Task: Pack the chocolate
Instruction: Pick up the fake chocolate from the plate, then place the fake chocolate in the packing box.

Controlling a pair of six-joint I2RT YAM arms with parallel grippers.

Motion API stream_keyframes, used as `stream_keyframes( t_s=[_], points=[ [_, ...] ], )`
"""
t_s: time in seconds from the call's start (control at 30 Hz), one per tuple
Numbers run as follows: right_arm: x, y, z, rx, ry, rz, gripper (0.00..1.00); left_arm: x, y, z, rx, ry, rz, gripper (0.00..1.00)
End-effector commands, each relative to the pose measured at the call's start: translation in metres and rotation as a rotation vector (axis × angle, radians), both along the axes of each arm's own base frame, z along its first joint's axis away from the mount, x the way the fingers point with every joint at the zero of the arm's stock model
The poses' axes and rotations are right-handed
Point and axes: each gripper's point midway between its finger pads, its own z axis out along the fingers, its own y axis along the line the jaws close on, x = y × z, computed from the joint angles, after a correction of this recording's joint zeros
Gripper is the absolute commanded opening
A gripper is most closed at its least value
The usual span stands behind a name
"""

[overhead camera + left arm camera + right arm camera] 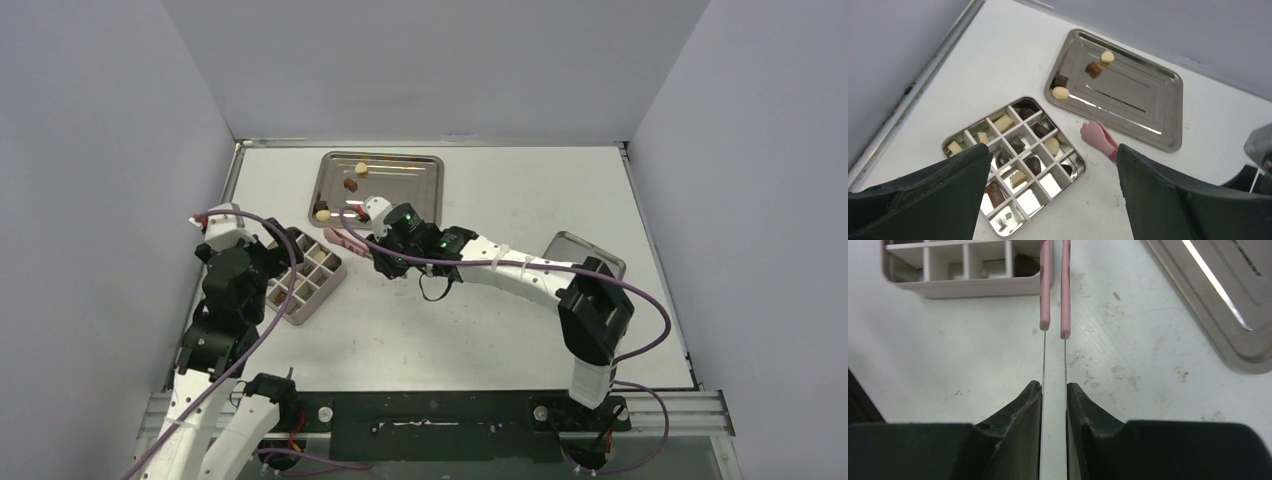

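The left arm (215,330) stands bent up, to the left of the shiny flat metal tray (405,180) and nearer than it. The left gripper (1053,148) points down, its fingers (938,195) spread wide with nothing between them. The right arm (520,268) reaches low over the surface (480,340) toward the tray's near edge. The right gripper (1054,386) squeezes thin pink tongs (1045,285).
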Motion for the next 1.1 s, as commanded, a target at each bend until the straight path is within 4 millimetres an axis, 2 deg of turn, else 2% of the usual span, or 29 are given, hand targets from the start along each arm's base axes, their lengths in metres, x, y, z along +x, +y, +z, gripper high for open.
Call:
stream_keyframes(
  t_s=[0.0, 0.1, 0.17, 0.23, 0.43, 0.67, 0.83, 1.07],
  points=[
    [-0.029, 0.026, 0.042, 0.157, -0.032, 0.034, 0.00, -0.022, 0.032, 0.046, -0.018, -0.143, 0.164, 0.94],
    [-0.051, 0.039, 0.033, 0.133, -0.020, 0.078, 0.00, -0.032, 0.040, 0.050, -0.019, -0.179, 0.201, 0.95],
    [-0.058, 0.044, 0.024, 0.094, -0.024, 0.091, 0.01, -0.037, 0.042, 0.052, -0.027, -0.204, 0.205, 0.95],
    [-0.057, 0.044, 0.015, 0.054, -0.032, 0.078, 0.02, -0.042, 0.043, 0.055, -0.034, -0.236, 0.204, 0.95],
    [-0.061, 0.049, 0.006, 0.013, -0.029, 0.086, 0.04, -0.049, 0.045, 0.058, -0.052, -0.270, 0.209, 0.96],
    [-0.067, 0.046, -0.015, -0.066, -0.031, 0.074, 0.15, -0.048, 0.044, 0.058, -0.052, -0.271, 0.204, 0.97],
    [-0.064, 0.046, -0.001, -0.046, -0.065, 0.057, 0.28, -0.048, 0.043, 0.058, -0.054, -0.272, 0.197, 0.97],
    [-0.063, 0.048, 0.022, -0.002, -0.090, 0.062, 0.32, -0.048, 0.042, 0.058, -0.053, -0.273, 0.189, 0.97]
  ],
)
